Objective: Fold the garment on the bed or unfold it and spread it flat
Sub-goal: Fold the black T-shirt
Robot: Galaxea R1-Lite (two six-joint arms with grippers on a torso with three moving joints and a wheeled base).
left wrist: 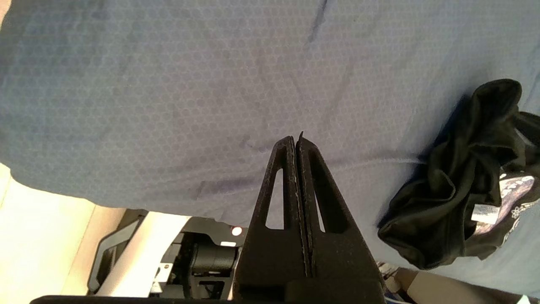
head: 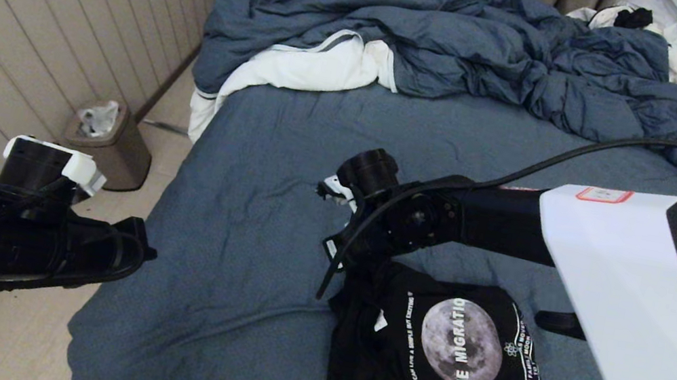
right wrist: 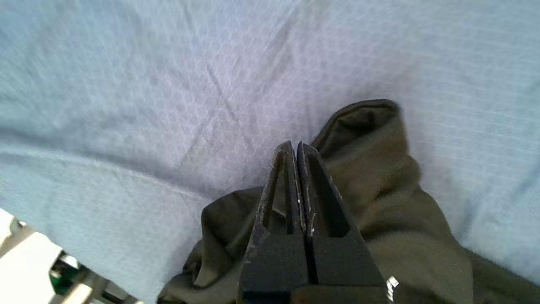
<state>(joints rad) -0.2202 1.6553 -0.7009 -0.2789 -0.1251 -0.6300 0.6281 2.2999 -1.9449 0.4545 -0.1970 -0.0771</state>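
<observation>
Folded black garment [head: 445, 356] shows a moon and "THE MIGRATIO". Right gripper [right wrist: 295, 147] hovers over it, fingers pressed together, empty. Left gripper [left wrist: 296, 141] likewise pressed together, off the bed [head: 254, 203].

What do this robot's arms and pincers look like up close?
The right arm is black at the wrist, with a white angular shell bearing a red-edged sticker, and a black cable looping along it. The left arm is black with a white block and bundled cables. The left gripper and the right gripper have black, tapered fingers with slotted cut-outs.

The garment [head: 448, 356] reads "THE MIGRATIO" across its moon print, with smaller white lettering alongside, partly legible.
</observation>
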